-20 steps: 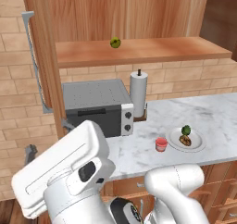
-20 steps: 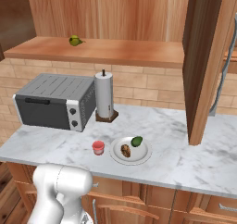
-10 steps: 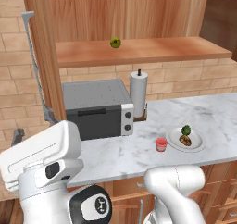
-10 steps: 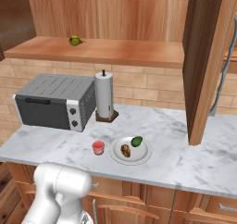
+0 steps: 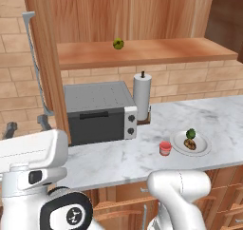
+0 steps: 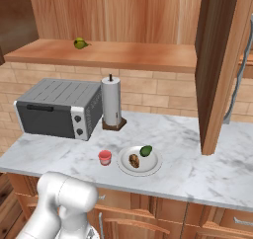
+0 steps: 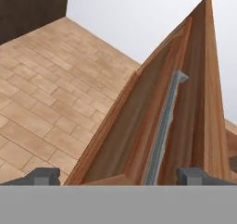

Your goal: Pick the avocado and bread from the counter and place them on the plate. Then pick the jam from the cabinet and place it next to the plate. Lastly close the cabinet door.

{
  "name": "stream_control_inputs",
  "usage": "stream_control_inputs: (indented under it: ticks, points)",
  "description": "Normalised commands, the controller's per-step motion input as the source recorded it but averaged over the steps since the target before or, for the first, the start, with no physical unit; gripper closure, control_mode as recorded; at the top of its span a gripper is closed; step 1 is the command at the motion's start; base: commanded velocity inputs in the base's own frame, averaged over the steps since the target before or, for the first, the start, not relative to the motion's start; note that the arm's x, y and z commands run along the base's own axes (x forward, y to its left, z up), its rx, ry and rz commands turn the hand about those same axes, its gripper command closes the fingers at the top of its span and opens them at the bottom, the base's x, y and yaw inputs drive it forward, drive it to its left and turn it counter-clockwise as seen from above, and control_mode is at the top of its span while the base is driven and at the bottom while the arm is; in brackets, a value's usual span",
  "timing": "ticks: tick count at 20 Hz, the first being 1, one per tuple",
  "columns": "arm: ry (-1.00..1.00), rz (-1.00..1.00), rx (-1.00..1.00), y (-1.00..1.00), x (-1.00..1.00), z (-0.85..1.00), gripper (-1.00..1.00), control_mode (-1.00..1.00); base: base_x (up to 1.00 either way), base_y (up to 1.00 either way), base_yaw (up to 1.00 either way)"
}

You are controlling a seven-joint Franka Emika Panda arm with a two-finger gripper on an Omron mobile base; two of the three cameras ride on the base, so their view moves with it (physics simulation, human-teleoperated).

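The white plate (image 6: 148,168) lies on the marble counter (image 6: 197,169) with the dark green avocado (image 6: 146,150) and the brown bread (image 6: 134,160) on it. In the left base view the plate (image 5: 201,147) carries the avocado (image 5: 191,133) and the bread (image 5: 190,144). The red jam (image 6: 105,157) stands on the counter just left of the plate; from the left it is the jam (image 5: 165,148). The cabinet's left door (image 5: 45,67) stands swung out. My gripper (image 5: 27,126) is open just below it. In the hand view the gripper (image 7: 118,176) faces the door's steel handle (image 7: 164,130), holding nothing.
A grey toaster oven (image 6: 59,108) and a paper-towel roll (image 6: 111,102) stand at the back of the counter. A yellow-green fruit (image 6: 79,43) sits on the cabinet shelf (image 6: 123,55). The right cabinet door (image 6: 220,70) also hangs open over the counter.
The arm has swung left and down; the hand has turned upright and now sits under the left door. Plate, food and jam have not moved.
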Motion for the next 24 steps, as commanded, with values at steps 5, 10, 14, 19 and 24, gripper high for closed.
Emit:
stream_control_inputs:
  ticks: [5, 10, 14, 19, 24]
  points:
    - [0.00, -0.03, 0.19, 0.01, 0.04, 0.00, -1.00, -1.00, 0.00, 0.00, 0.00]
    - [0.00, 0.00, 0.10, 0.00, 0.04, 0.00, -1.00, -1.00, 0.00, 0.00, 0.00]
    - [0.00, -0.03, 0.01, 0.01, 0.20, 0.00, -1.00, -1.00, 0.00, 0.00, 0.00]
    - [0.03, -0.07, 0.05, 0.01, 0.28, 0.00, -1.00, -1.00, 0.00, 0.00, 0.00]
    - [0.03, -0.07, 0.06, 0.01, 0.24, 0.00, -1.00, -1.00, 0.00, 0.00, 0.00]
